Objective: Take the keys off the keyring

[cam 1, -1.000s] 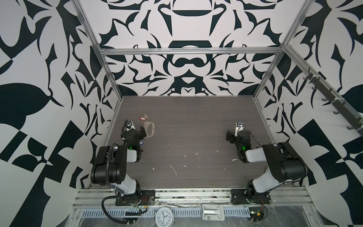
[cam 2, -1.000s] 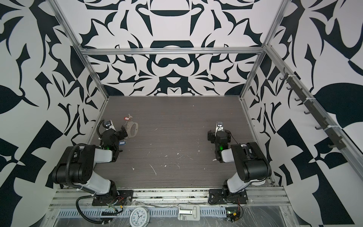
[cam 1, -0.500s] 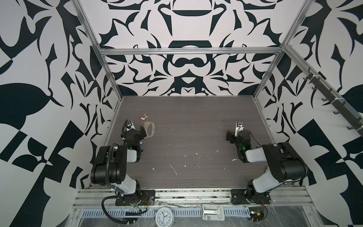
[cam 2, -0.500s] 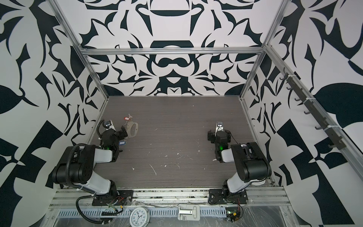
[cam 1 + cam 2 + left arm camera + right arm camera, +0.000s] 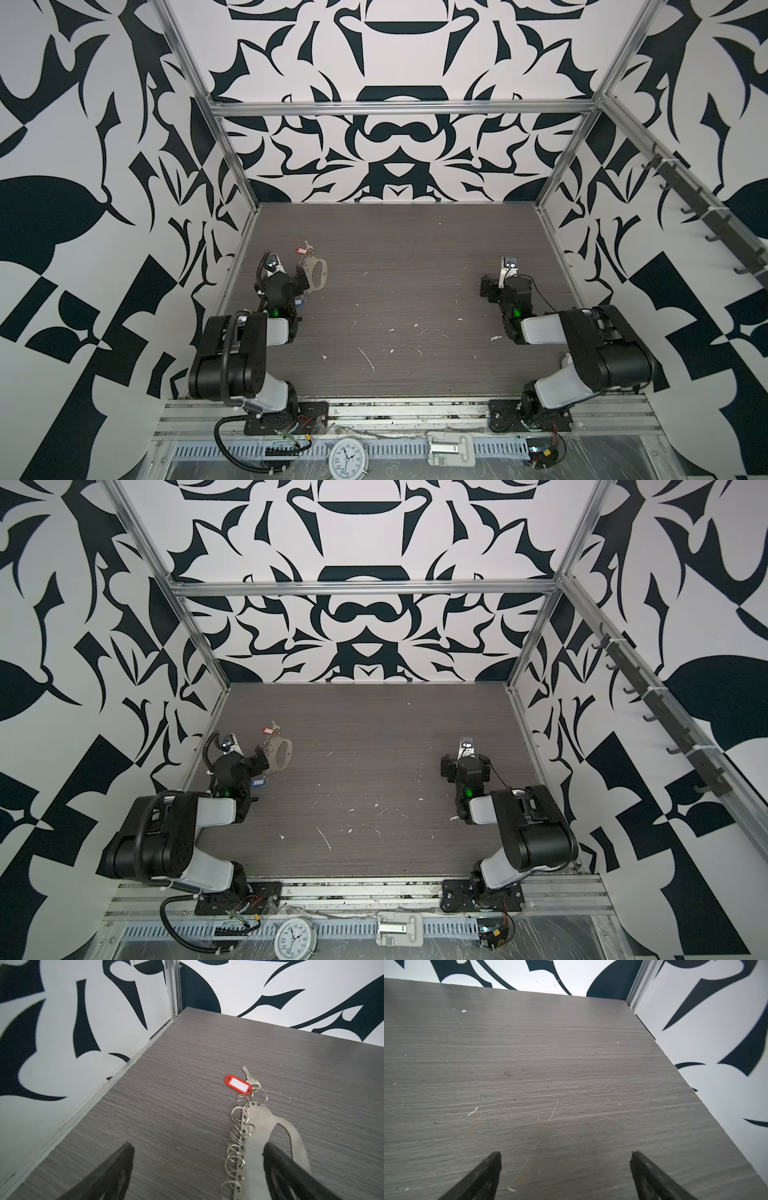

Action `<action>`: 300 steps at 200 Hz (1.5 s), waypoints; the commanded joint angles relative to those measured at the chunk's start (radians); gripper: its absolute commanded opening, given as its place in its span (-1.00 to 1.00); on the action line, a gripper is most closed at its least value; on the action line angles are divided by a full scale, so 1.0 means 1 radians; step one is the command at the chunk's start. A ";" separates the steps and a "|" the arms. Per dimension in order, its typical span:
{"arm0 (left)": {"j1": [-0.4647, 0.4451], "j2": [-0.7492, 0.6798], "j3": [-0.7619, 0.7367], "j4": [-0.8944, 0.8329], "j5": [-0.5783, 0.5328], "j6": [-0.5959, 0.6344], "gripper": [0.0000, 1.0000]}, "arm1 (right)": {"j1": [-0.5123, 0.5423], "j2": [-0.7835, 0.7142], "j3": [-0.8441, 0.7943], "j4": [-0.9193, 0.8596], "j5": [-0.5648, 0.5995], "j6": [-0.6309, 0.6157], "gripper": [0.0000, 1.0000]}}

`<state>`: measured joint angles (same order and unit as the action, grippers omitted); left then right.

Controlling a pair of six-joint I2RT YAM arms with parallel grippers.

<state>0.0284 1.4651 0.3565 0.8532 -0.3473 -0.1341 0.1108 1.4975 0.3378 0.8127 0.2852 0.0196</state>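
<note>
The keyring (image 5: 259, 1126), a flat silvery plate with small rings along one edge, lies on the grey table (image 5: 187, 1064) near the left wall; both top views show it (image 5: 319, 273) (image 5: 283, 752). A key (image 5: 250, 1078) with a red tag (image 5: 238, 1084) hangs on a ring at its far end (image 5: 300, 250). A blue tag (image 5: 258, 782) lies by the left wrist, with its key hidden. My left gripper (image 5: 197, 1149) is open and low over the plate's ringed edge, one finger (image 5: 276, 1157) above the plate. My right gripper (image 5: 565, 1156) is open over bare table at the right (image 5: 487, 286).
Patterned walls close in the table on three sides. A rail of hooks (image 5: 706, 220) runs along the right wall. A small clock (image 5: 347, 457) and a white bracket (image 5: 451, 446) sit on the front frame. White flecks (image 5: 368, 357) dot the table.
</note>
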 commanded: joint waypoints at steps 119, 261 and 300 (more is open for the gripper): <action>0.052 -0.459 0.177 -0.538 -0.031 -0.870 0.99 | 0.029 -0.142 0.437 -0.777 0.019 0.763 0.98; 0.051 -0.058 0.446 -0.898 0.357 -0.625 0.62 | 0.276 0.022 0.529 -0.802 -0.284 0.484 0.68; 0.031 0.032 0.434 -0.882 0.374 -0.646 0.29 | 0.300 0.046 0.541 -0.802 -0.319 0.477 0.66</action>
<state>0.0753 1.4666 0.7986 -0.0128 0.0063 -0.7715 0.4107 1.5429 0.8429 0.0166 -0.0116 0.5285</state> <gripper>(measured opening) 0.679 0.839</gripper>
